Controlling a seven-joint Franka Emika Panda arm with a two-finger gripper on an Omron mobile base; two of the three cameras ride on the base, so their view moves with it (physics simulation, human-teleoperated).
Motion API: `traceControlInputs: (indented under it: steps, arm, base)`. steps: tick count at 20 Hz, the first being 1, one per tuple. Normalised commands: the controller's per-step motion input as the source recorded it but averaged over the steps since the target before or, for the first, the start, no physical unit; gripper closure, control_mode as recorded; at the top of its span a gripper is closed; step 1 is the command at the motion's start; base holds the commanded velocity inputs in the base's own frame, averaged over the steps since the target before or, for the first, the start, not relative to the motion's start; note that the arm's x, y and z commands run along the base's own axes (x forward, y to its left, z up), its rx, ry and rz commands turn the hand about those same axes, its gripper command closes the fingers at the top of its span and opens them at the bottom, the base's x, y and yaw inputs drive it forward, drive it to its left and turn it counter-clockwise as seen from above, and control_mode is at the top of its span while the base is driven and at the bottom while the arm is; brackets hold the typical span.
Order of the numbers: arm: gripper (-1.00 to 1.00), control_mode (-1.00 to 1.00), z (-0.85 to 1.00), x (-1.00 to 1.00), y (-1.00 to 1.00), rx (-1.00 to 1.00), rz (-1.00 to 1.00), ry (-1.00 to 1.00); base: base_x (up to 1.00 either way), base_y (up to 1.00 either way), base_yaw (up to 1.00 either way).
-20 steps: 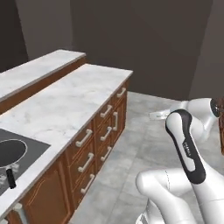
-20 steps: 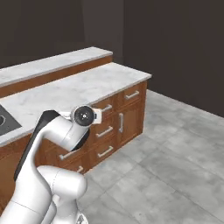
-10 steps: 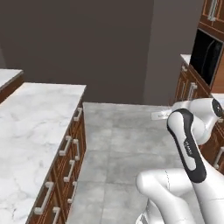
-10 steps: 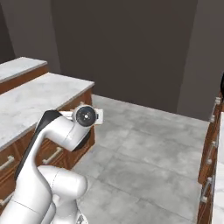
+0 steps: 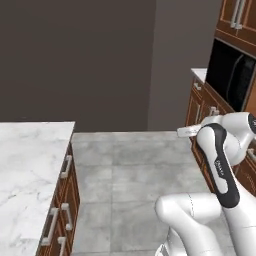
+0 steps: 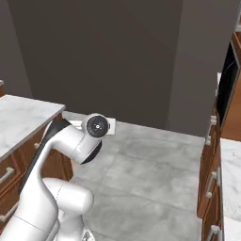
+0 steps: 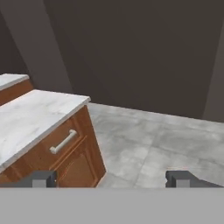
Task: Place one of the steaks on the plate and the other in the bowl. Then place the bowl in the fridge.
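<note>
Steaks, plate, bowl, fridge: none of them lying within the present frames, so their whereabouts cannot be told.

Handling, by judgement from the task alone: raw steaks likely soft, limp and slick, each best pinched across a thick edge; bowl rigid and light, best taken at the rim and kept level once loaded.

Gripper (image 7: 112, 178): jaws standing spread wide in the hand view, nothing between them, touching nothing. It is facing bare grey floor tiles (image 7: 175, 140), with a marble-topped counter (image 7: 35, 116) and its wood drawer front (image 7: 65, 146) off to one side. Dark wall (image 5: 75, 55) standing beyond.
</note>
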Motion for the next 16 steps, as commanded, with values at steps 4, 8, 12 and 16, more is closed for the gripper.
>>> traceControlInputs:
  steps: [4, 8, 12, 16]
  arm:
    - [-1.00, 1.00, 0.00, 0.00, 0.00, 0.00, 0.00, 0.00]
    - [-1.00, 1.00, 0.00, 0.00, 0.00, 0.00, 0.00, 0.00]
    - [-1.00, 1.00, 0.00, 0.00, 0.00, 0.00, 0.00, 0.00]
    - [-1.00, 1.00, 0.00, 0.00, 0.00, 0.00, 0.00, 0.00]
  base:
    - [1.00, 0.01, 0.00]
    - [1.00, 0.00, 0.05]
    - [1.00, 0.00, 0.39]
    - [1.00, 0.00, 0.56]
